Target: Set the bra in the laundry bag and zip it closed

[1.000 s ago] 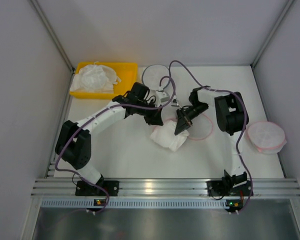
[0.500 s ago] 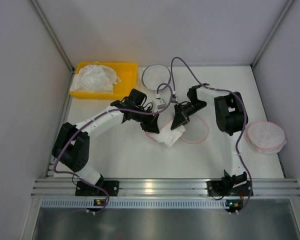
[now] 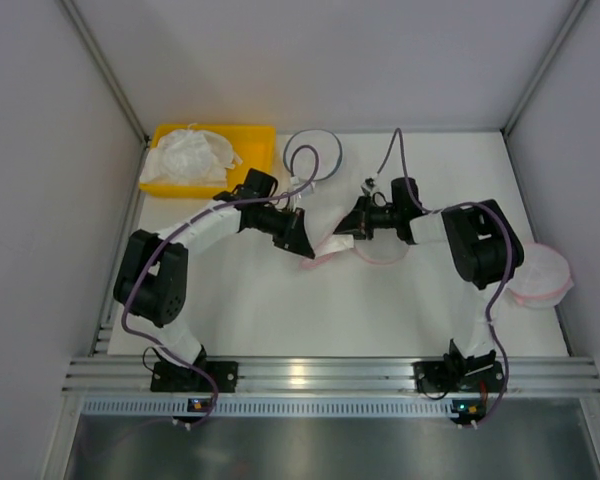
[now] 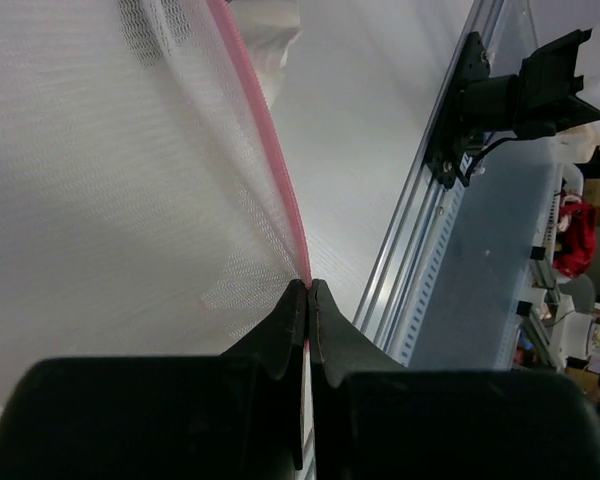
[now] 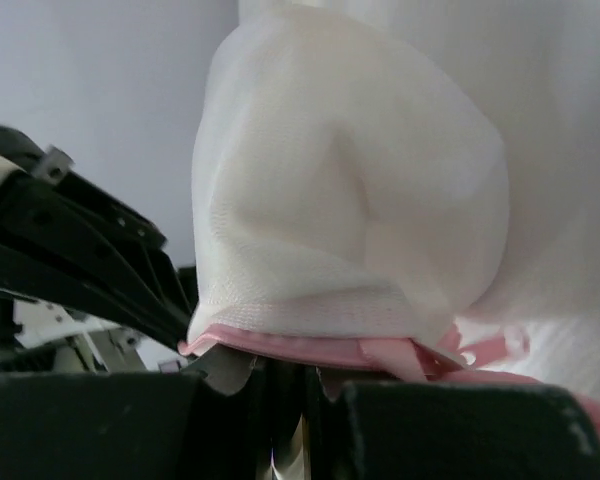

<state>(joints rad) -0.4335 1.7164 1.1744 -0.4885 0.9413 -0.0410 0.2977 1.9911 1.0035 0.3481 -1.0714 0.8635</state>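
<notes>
Between the left pincer [image 3: 302, 243] and the right pincer [image 3: 348, 226], both clamped shut on its pink rim [image 4: 270, 170], the laundry bag [image 4: 130, 200] is pulled taut, seemingly to steady the zip for closing, with the bra [image 5: 350, 200] bulging under the mesh just beyond the right pincer's tips.

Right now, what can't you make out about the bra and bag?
Bra: top view, left hand and right hand cover it; right wrist view, too close to tell if fully inside.
Zip pull of the laundry bag: right wrist view, lost in blurred pink folds.
Other pink-rimmed bag: top view, right arm hides part.
</notes>
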